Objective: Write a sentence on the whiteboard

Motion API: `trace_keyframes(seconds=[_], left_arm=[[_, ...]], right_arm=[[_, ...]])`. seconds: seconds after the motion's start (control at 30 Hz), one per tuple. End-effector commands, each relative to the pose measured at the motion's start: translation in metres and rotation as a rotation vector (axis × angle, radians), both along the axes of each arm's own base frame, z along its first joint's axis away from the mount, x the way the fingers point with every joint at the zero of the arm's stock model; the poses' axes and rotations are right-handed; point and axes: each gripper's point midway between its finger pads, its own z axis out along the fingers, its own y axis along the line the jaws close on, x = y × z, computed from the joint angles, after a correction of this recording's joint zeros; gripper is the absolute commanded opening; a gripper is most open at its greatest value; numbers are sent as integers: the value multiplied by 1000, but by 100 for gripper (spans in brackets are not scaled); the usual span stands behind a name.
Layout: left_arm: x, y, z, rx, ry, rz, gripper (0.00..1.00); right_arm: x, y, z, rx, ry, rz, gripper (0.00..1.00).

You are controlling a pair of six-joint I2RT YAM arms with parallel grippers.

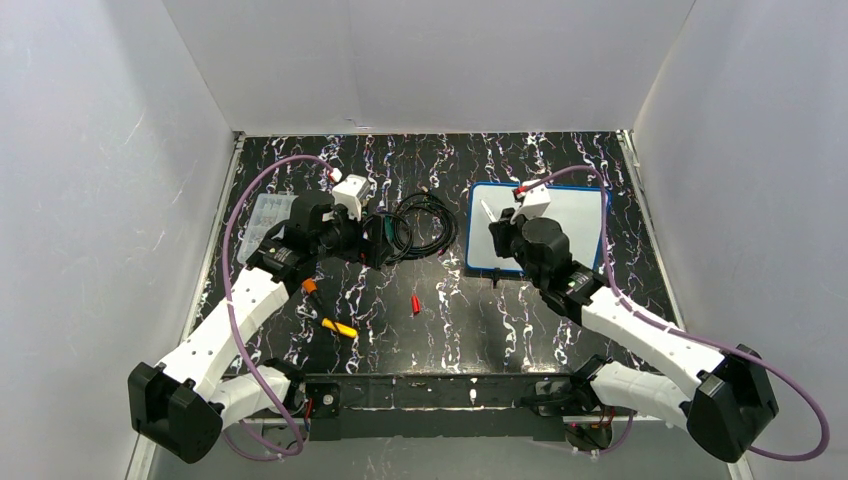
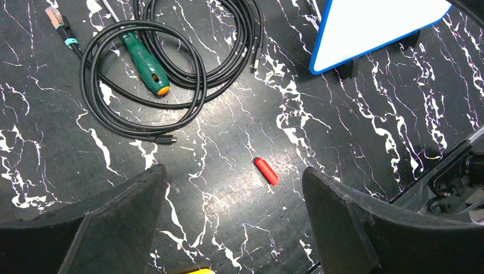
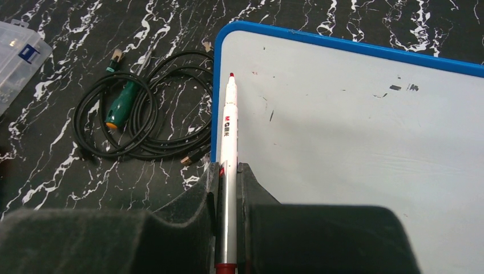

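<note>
Barely begun: marker poised, board unwritten

A red-tipped marker (image 3: pixel 228 123) is clamped in the right hand (image 3: pixel 227 171), its tip held over the left edge of the whiteboard (image 3: pixel 354 131), which rests on the table (image 2: pixel 365 142) right of the cable coil (image 2: pixel 142 74). No lettering is seen (only dark specks), so the whole sentence is left. The left hand (image 2: pixel 234 177) is spread apart, empty.

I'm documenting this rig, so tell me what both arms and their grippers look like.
Both the left arm and right arm have white shells with black joints and bases. A purple cable loops along each. The left gripper and right gripper have matte black wedge-shaped fingers.
</note>
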Motion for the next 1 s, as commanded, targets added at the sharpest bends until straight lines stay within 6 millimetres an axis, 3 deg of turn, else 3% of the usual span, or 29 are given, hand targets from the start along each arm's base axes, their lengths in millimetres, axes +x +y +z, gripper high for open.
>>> trace_keyframes(seconds=[0.0,0.47,0.97], left_arm=[[-5,0,9,-14,-20,-19,86],[-6,0,9,-16,-22,-25,87],[-8,-1,13,-29,-31,-29,87]], right_arm=[[16,3,37,45,-106,-46,1],[22,1,24,4,-89,-75,1],[16,-27,14,-50,-62,-178,1]])
